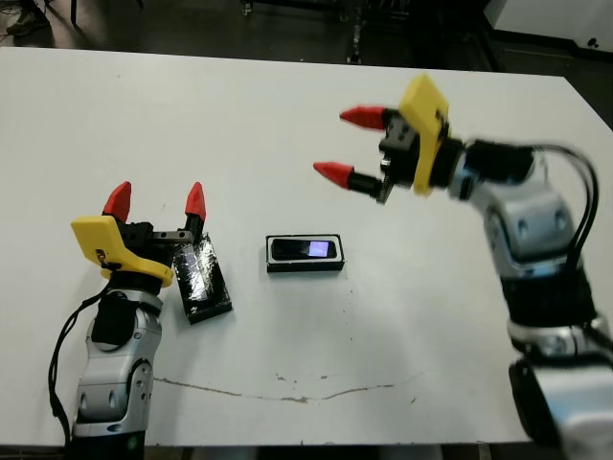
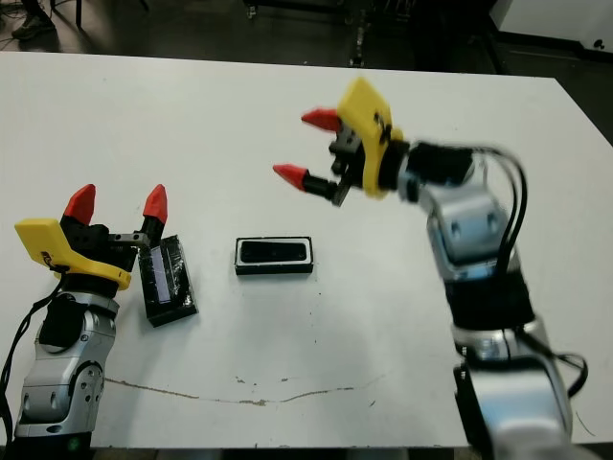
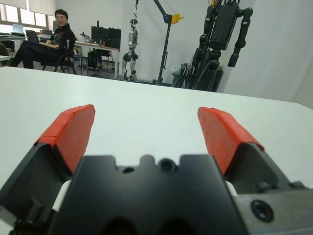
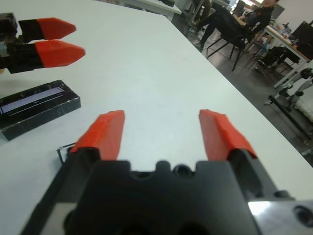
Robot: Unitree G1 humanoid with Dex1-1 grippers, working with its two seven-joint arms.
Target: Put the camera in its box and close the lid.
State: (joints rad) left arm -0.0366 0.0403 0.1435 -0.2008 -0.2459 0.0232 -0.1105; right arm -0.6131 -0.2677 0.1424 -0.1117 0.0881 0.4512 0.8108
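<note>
Table [image 1: 287,115] mostly bare; wide open room toward far edge and right edge. Box [image 1: 305,255] near centre, long axis along near edge, camera [image 1: 305,249] lying inside, same axis. Lid [image 1: 202,278] just left of box, long axis slanting toward near edge, top up. Left gripper [image 1: 156,200] just beside lid, low, 2 fingers spread, pointing at far edge. Right gripper [image 1: 347,146] raised above and beyond box, fingers spread, pointing left, holding nothing.
</note>
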